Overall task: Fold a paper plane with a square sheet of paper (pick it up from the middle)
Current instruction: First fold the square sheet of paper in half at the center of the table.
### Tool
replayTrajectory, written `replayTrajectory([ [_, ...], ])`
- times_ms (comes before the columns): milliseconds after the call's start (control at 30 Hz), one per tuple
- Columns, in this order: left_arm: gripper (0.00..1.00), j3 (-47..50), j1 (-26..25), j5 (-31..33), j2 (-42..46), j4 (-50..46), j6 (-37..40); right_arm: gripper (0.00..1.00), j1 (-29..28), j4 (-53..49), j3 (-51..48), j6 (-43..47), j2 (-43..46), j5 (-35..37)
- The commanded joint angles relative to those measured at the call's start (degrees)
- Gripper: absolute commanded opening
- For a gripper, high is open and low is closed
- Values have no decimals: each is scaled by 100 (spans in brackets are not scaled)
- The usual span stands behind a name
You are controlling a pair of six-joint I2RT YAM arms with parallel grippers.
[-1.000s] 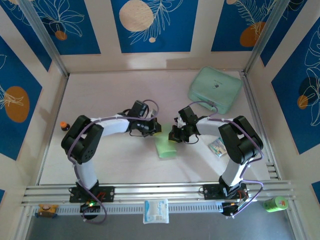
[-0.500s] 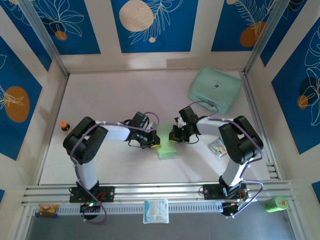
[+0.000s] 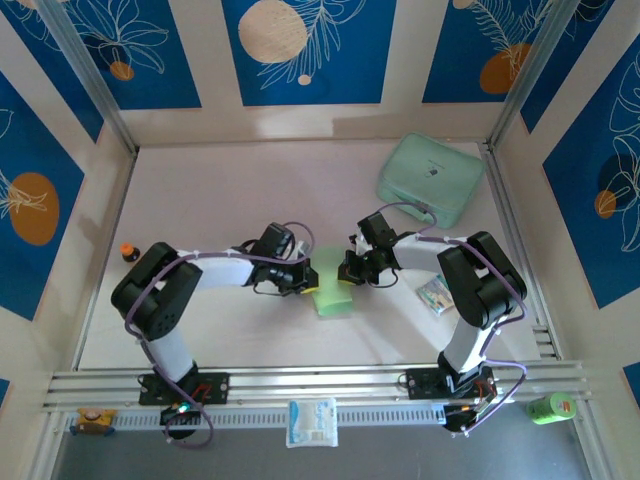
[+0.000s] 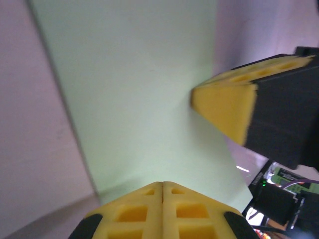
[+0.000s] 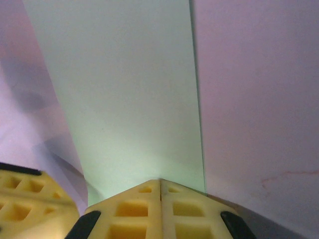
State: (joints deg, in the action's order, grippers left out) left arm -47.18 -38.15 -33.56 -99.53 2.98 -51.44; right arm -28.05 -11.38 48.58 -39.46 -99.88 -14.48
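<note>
Square sheet of paper (image 3: pixel 333 298), folded narrow, lies mid-counter (image 3: pixel 220 200); left fingers (image 4: pixel 163 191) and right fingers (image 5: pixel 160 188), both closed and empty, press its opposite edges, apparently to flatten the crease.

Count on inspection:

- Arms: two, the left arm (image 3: pixel 215 268) and the right arm (image 3: pixel 478 285).
- Grippers: two, the left gripper (image 3: pixel 308 283) and the right gripper (image 3: pixel 345 272).
- One square sheet of paper (image 3: pixel 332 298), light green.
- One mint-green case (image 3: pixel 430 178).
- One printed packet (image 3: pixel 435 294), white and blue.
- One white pack (image 3: pixel 312 422) on the front rail.
- One green can (image 3: pixel 550 407).
- One small orange object (image 3: pixel 127 252).
- One small yellow object (image 3: pixel 92 418).
</note>
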Motion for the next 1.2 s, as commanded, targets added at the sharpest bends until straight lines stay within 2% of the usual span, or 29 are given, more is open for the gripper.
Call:
replayTrajectory([
  [0, 3, -3, -213, -4, 24, 270, -378, 0, 81, -717, -269, -88, -164, 727],
  [300, 3, 783, -305, 87, -147, 698, -456, 0, 81, -708, -311, -108, -120, 735],
  [467, 3, 1188, -337, 195, -137, 745, -227, 0, 81, -673, -331, -120, -137, 727],
  [567, 3, 1212, -401, 386, -32, 423, -13, 0, 81, -673, -331, -116, -149, 725],
  [867, 5, 707, -538, 427, 619, 196, -190, 0, 81, -682, -338, -123, -133, 725],
  [1167, 9, 776, -676, 169, 145, 740, -337, 0, 81, -683, -345, -132, -116, 727],
])
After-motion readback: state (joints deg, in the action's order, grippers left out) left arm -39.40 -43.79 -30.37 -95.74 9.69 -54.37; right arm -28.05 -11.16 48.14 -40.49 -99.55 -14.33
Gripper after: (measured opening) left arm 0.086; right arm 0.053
